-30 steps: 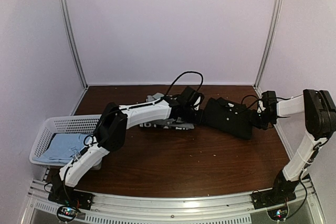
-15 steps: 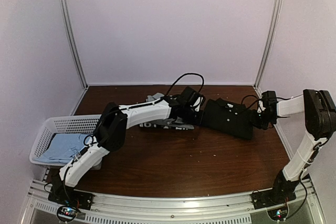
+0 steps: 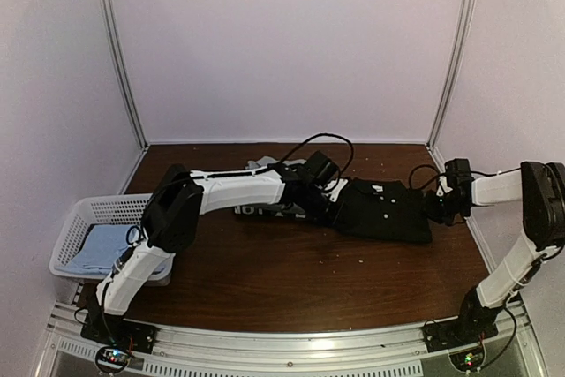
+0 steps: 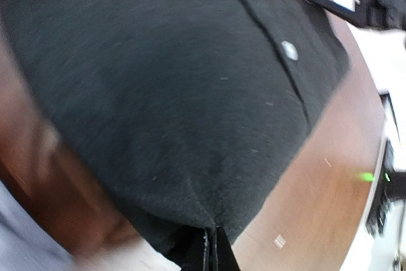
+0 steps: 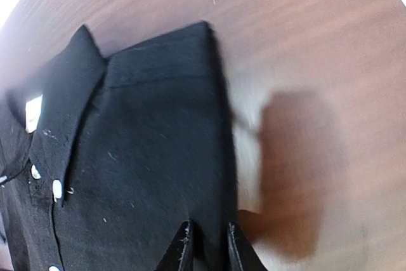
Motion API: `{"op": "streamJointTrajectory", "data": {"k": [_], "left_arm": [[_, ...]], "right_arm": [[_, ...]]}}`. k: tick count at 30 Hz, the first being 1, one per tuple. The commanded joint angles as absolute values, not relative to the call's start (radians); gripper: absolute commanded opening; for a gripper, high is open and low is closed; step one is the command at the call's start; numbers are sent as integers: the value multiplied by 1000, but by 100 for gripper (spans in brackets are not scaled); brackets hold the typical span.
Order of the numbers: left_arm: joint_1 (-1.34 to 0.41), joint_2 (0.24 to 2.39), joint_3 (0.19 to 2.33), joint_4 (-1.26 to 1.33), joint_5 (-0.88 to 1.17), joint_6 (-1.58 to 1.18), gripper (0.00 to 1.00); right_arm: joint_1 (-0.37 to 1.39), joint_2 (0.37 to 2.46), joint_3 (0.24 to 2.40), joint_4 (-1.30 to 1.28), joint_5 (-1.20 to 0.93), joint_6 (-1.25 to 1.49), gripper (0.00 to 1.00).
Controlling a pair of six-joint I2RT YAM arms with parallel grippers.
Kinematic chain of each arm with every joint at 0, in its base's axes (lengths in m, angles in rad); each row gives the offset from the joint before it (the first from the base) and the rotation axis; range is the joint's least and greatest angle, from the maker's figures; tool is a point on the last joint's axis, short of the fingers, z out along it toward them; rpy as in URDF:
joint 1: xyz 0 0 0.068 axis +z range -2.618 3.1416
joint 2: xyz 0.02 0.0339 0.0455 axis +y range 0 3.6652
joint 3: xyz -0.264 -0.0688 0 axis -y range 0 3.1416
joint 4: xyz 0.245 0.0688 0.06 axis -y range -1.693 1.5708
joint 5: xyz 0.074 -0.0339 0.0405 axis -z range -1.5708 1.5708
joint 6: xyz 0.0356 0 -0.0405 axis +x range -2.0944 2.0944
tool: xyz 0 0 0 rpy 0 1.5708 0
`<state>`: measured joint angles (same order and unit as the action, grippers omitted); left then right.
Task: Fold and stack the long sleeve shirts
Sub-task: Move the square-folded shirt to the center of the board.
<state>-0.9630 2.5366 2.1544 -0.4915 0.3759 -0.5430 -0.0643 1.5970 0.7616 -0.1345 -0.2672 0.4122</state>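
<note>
The black shirt [image 3: 384, 210], folded, with white buttons and a collar with a small white tag, lies at the table's far right. My left gripper [image 3: 337, 203] is shut on its left edge; in the left wrist view [image 4: 209, 245] the cloth [image 4: 171, 93] puckers into the closed jaws. My right gripper [image 3: 434, 207] is shut on its right edge; in the right wrist view [image 5: 206, 245] the fingers pinch the folded side of the shirt [image 5: 139, 157]. A greyish shirt [image 3: 265, 209] lies under my left arm. A light blue shirt [image 3: 106, 249] lies in the basket.
A white lattice basket [image 3: 88, 214] stands at the near left edge of the brown table [image 3: 291, 280]. Metal frame posts [image 3: 119, 50] stand at the back corners. White walls enclose the table.
Both grippers have carried the black shirt to the right and toward the front, lowering it flatter onto the table. My left arm has stretched further right.
</note>
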Motion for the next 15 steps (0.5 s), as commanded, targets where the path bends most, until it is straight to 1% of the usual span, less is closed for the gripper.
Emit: {"op": "streamJointTrajectory", "data": {"k": [1, 5, 7, 8, 12, 13, 15], "left_arm": [[-990, 2406, 2062, -512, 482, -476, 0], [-1021, 2341, 1942, -520, 500, -447, 0], [-1026, 2314, 1889, -518, 492, -455, 1], [-1025, 2302, 1865, -510, 475, -464, 5], [-1021, 2251, 1808, -479, 348, -525, 28], [-1017, 2243, 1800, -466, 314, -547, 31], [-1004, 2235, 1796, -453, 259, -590, 38]], "right_arm": [[-71, 1490, 683, -170, -297, 433, 19], [-69, 1383, 601, -172, -329, 457, 22], [-65, 1333, 564, -165, -342, 465, 27], [-63, 1315, 547, -163, -342, 466, 34], [-60, 1308, 540, -141, -347, 449, 46], [-58, 1318, 546, -125, -356, 445, 50], [-57, 1347, 560, -99, -372, 440, 52]]}}
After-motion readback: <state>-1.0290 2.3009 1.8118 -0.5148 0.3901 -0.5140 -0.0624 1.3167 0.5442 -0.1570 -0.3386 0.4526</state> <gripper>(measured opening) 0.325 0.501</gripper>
